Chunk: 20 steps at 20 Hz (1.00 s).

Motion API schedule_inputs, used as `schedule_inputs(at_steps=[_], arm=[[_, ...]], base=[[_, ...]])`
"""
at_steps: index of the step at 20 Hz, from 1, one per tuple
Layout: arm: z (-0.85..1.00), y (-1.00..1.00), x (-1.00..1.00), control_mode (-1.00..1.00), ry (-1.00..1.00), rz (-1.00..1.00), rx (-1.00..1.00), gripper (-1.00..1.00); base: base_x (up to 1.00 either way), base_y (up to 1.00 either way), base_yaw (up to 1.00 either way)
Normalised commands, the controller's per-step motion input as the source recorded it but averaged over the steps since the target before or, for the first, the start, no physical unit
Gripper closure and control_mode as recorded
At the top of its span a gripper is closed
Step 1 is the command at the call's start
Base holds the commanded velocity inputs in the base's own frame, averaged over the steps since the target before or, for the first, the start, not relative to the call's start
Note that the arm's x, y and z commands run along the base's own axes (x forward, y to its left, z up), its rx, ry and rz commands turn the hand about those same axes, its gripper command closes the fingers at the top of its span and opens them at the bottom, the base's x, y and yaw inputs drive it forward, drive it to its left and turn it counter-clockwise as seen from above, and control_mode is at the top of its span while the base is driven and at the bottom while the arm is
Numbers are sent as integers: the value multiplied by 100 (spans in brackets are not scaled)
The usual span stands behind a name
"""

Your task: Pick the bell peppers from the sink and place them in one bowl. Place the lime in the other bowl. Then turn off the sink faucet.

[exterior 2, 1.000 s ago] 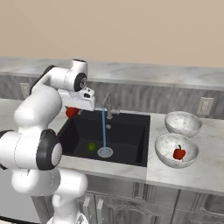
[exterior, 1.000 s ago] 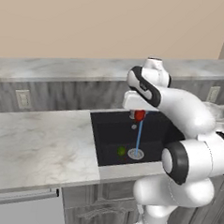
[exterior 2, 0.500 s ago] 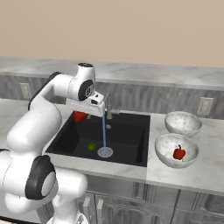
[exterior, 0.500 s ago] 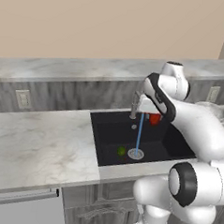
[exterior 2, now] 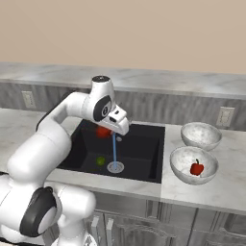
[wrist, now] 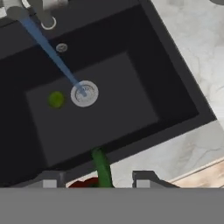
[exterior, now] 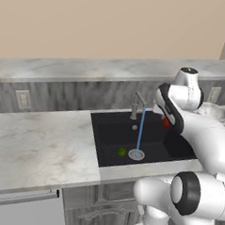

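My gripper (wrist: 98, 180) is shut on a red bell pepper (wrist: 87, 183), whose green stem (wrist: 101, 167) sticks up between the fingertips. It hangs above the right half of the black sink (exterior: 113, 133), with the held pepper (exterior: 166, 121) just under the hand (exterior 2: 103, 130). The lime (exterior: 122, 152) lies on the sink floor left of the drain (wrist: 84, 93). The faucet (exterior: 136, 104) pours a blue stream. Another bell pepper (exterior 2: 196, 167) sits in the near bowl (exterior 2: 180, 161). The far bowl (exterior 2: 201, 135) holds nothing.
Pale marble counter (exterior: 37, 143) stretches left of the sink and also carries the bowls on the right (exterior 2: 230, 182). A raised backsplash ledge (exterior: 79, 70) runs behind the faucet, with wall outlets (exterior: 23, 99) below it. Cabinet fronts (exterior: 80, 206) lie under the counter edge.
The arm has swung to the right across the sink, carrying the red pepper from near the faucet's left side toward the sink's right side. Lime, bowls and water stream are unchanged.
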Motion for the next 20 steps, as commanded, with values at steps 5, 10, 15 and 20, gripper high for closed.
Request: schedule_inputs(at_steps=[5,10,15,20], arm=[[-10,-59,24,-100,-5,-28,-10,100],[-2,-67,39,-100,0,-19,-8,100],[0,-69,33,-100,0,-13,-4,100],[0,-74,16,-100,4,-7,0,100]], base=[[0,0,0],[0,0,0],[0,0,0],[0,0,0]])
